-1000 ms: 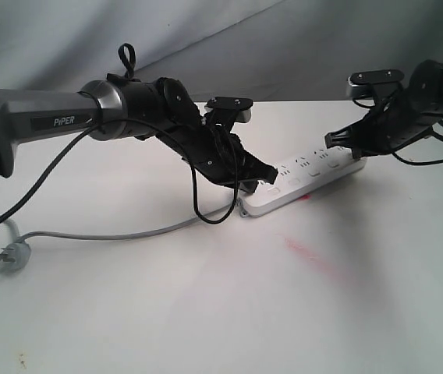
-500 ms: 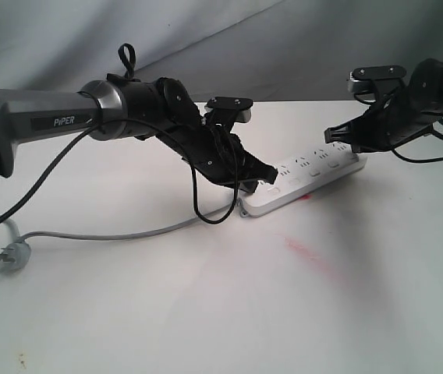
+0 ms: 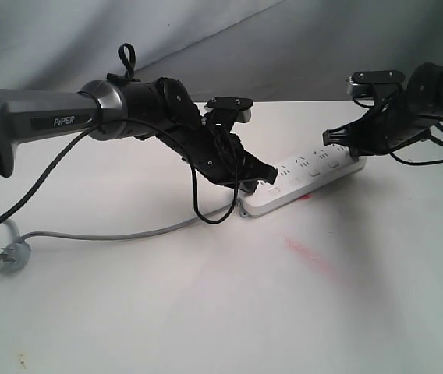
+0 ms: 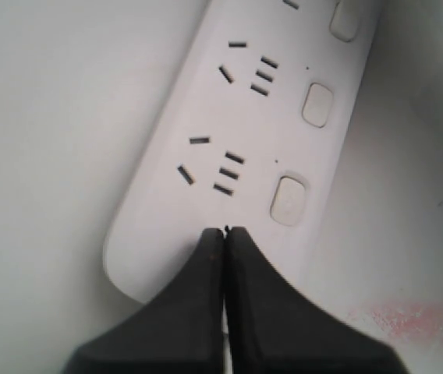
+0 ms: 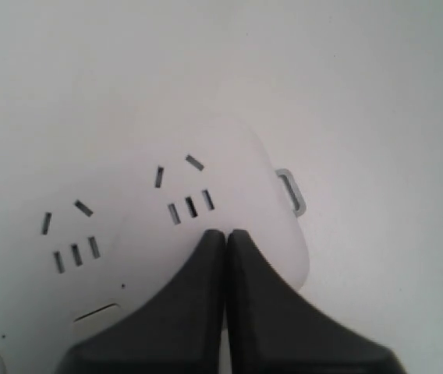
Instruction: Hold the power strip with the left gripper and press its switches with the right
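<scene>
The white power strip (image 3: 307,178) lies slantwise on the white table, its grey cord (image 3: 112,232) trailing off to the left. My left gripper (image 3: 269,176) on the "PiPER" arm is shut. In the left wrist view the left gripper (image 4: 225,231) has its closed tips over the power strip (image 4: 206,117) at its rounded cord end, next to the switches (image 4: 290,200). My right gripper (image 3: 329,139) is shut too and hovers over the far end. The right wrist view shows the right gripper (image 5: 226,234) above the last socket group of the power strip (image 5: 229,156), with two switches (image 5: 97,314) partly showing.
A small grey plug (image 3: 15,255) lies at the left edge on the cord's end. A red smear (image 3: 311,253) marks the table in front of the strip. A small grey loop (image 5: 292,191) sticks out from the strip's far end. Grey cloth (image 3: 299,39) hangs behind the table.
The right gripper rose a little above the strip's far end, then came back down slightly and edged left. The left arm and the strip have not moved.
</scene>
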Motion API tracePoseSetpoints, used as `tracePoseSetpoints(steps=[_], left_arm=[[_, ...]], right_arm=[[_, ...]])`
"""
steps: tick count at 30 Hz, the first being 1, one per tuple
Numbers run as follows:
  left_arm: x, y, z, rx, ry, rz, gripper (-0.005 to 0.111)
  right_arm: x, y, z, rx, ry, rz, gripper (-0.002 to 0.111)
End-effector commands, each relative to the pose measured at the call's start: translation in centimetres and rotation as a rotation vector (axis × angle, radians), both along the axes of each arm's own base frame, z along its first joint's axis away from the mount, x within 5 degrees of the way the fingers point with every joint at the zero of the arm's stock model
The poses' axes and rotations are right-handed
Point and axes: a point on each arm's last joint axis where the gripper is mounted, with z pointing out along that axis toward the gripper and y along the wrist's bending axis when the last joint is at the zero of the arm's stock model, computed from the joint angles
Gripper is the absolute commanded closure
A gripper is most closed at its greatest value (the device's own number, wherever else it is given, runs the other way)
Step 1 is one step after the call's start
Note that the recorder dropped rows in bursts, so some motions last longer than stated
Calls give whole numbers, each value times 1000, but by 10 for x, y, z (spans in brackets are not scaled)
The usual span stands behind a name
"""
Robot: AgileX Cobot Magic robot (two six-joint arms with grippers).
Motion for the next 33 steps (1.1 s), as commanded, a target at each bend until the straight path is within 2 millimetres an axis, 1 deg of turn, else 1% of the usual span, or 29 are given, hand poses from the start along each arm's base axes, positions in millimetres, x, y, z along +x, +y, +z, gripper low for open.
tracePoseSetpoints(steps=[1,7,17,20,22,23,24,26,27,28,29,30,31,33], left_arm=[[-1,-2,-3,0,15,2,107],[-1,-2,-3,0,15,2,107],[-1,-2,-3,0,15,2,107],[-1,-2,-3,0,15,2,107],[-1,-2,-3,0,15,2,107],[-1,-2,-3,0,15,2,107],[-1,-2,-3,0,15,2,107],[-1,-2,-3,0,15,2,107],[-1,-2,-3,0,15,2,107],[-1,-2,-3,0,15,2,107],[-1,-2,-3,0,15,2,107],[-1,-2,-3,-1,11,5,107],[-1,-2,-3,-1,11,5,107],[-1,-2,-3,-1,11,5,107]], right_arm=[[-3,0,-13,-14,55,13,108],[-4,0,-14,-19,65,16,108],[-15,-3,-28,-31,86,14,108],[-16,-4,-30,-32,86,13,108],[-16,-4,-34,-34,99,13,108],[-17,-4,-40,-38,117,14,108],[-17,-4,-42,-39,121,14,108],[-16,-4,-33,-32,93,11,108],[-13,-2,-15,5,39,-13,108],[-13,-2,-6,23,18,-25,108],[-13,1,12,48,-31,-33,108],[-14,4,21,54,-49,-25,108],[-16,10,24,54,-55,-7,108],[-20,23,24,45,-47,39,108]])
